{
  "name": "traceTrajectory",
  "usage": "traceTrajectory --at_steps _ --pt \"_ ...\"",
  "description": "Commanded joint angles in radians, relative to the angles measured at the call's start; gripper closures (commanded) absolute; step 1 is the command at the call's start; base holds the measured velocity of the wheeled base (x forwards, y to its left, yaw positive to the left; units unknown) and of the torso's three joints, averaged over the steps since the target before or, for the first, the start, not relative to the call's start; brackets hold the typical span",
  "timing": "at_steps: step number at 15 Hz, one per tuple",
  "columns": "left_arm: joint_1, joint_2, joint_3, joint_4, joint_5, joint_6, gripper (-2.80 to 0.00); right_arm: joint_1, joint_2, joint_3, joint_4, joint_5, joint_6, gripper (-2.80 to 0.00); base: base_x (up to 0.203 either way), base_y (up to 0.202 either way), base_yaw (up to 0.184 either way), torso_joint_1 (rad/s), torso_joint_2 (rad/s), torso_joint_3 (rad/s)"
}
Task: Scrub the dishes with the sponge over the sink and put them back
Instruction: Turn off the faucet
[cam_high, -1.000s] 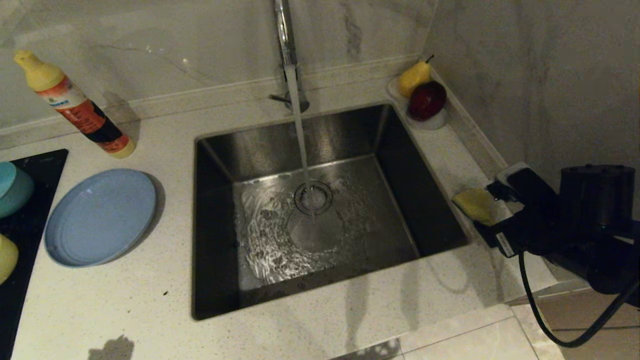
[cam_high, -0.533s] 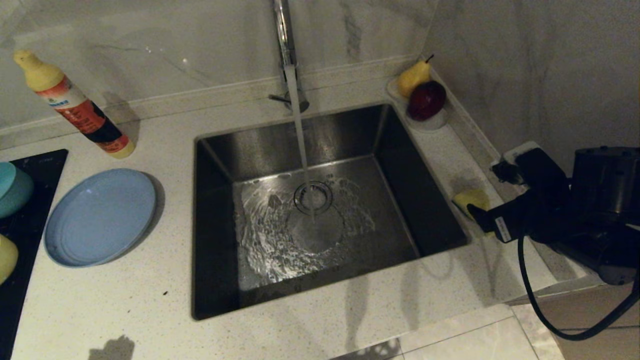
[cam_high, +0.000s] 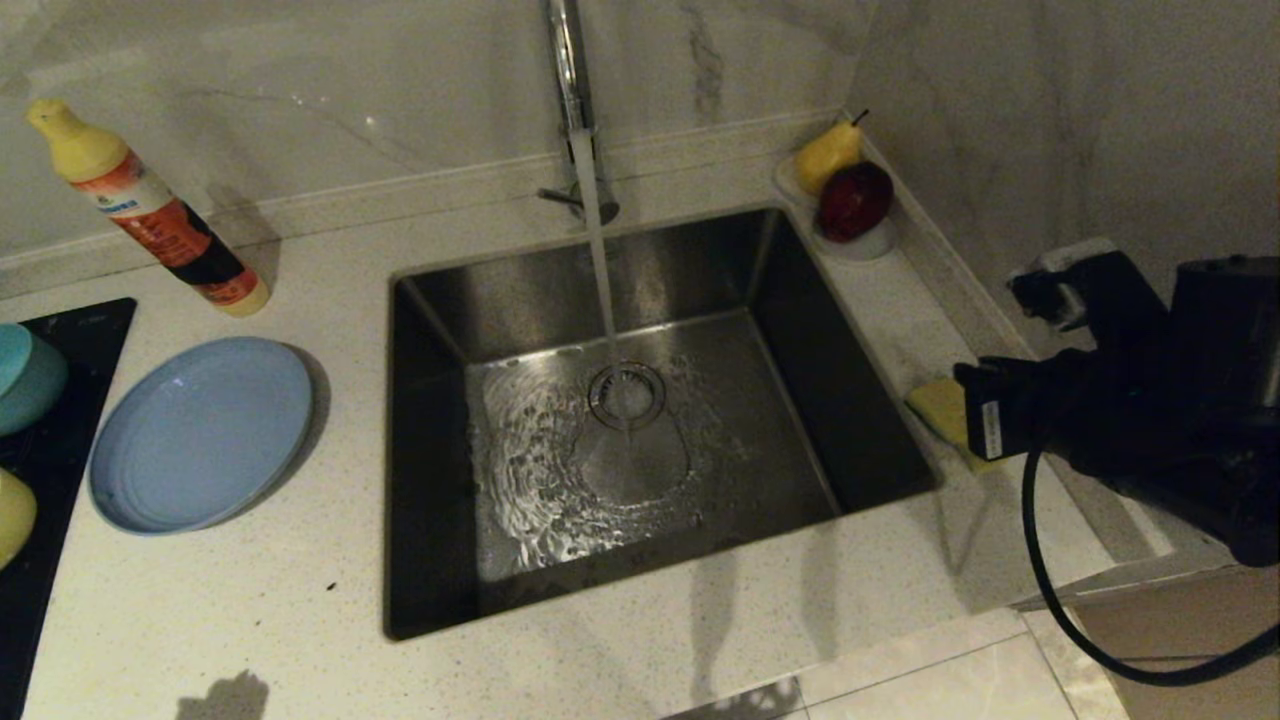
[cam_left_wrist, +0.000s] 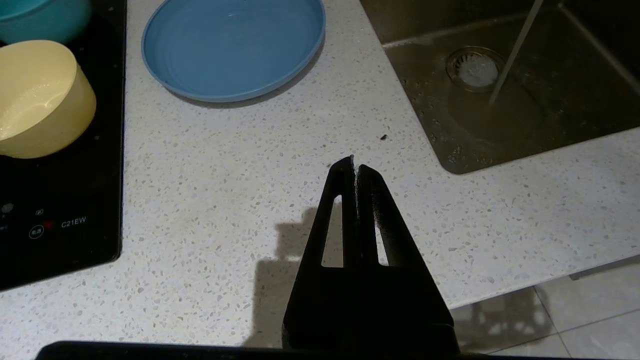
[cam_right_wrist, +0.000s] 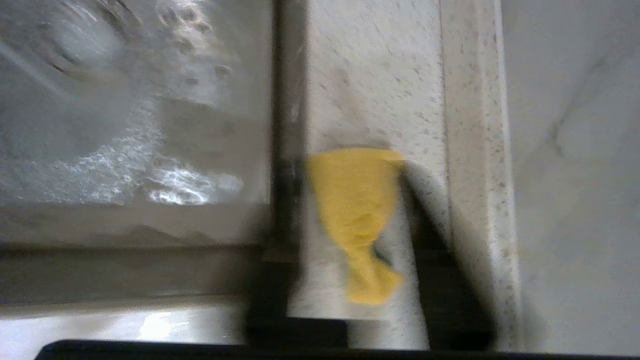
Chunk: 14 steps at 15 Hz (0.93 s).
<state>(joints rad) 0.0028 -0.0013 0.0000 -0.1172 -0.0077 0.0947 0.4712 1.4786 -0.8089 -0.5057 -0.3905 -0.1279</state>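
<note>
Nothing is scrubbed yet: the idle left end effector hangs closed over the speckled white counter beside the square stainless-steel sink, the pale-yellow bowl, light-blue round plate and teal bowl wait left of it, and on its right rim the right end effector pinches the soft yellow sponge.

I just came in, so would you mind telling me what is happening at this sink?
The right gripper is at the sponge on the counter strip right of the sink, where the tap runs. The left gripper is shut over bare counter. The plate, the teal bowl and the yellow bowl wait on the left.
</note>
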Motion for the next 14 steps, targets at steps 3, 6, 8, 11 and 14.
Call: traceTrajectory --at_steps 3,6,8,11,14 --pt "0.0 0.001 0.04 -0.001 0.0 0.0 0.0 0.052 -0.2 0.003 0.088 0.017 0.028 0.0 0.0 0.0 0.0 0.0 0.0 0.0" --pt "0.0 0.001 0.04 -0.001 0.0 0.0 0.0 0.124 -0.359 0.03 0.21 0.069 0.064 0.0 0.0 0.0 0.0 0.011 0.0 0.002" --pt "0.0 0.001 0.04 -0.001 0.0 0.0 0.0 0.092 -0.471 0.083 0.231 0.195 0.072 0.0 0.0 0.0 0.0 0.0 0.0 0.0" --pt "0.0 0.002 0.04 -0.001 0.0 -0.001 0.0 -0.089 -0.649 0.194 0.321 0.449 0.073 0.0 0.0 0.0 0.0 0.0 0.0 0.0" --pt "0.0 0.001 0.04 -0.001 0.0 0.0 0.0 -0.284 -0.847 0.328 0.401 0.653 0.073 0.0 0.0 0.0 0.0 0.0 0.0 0.0"
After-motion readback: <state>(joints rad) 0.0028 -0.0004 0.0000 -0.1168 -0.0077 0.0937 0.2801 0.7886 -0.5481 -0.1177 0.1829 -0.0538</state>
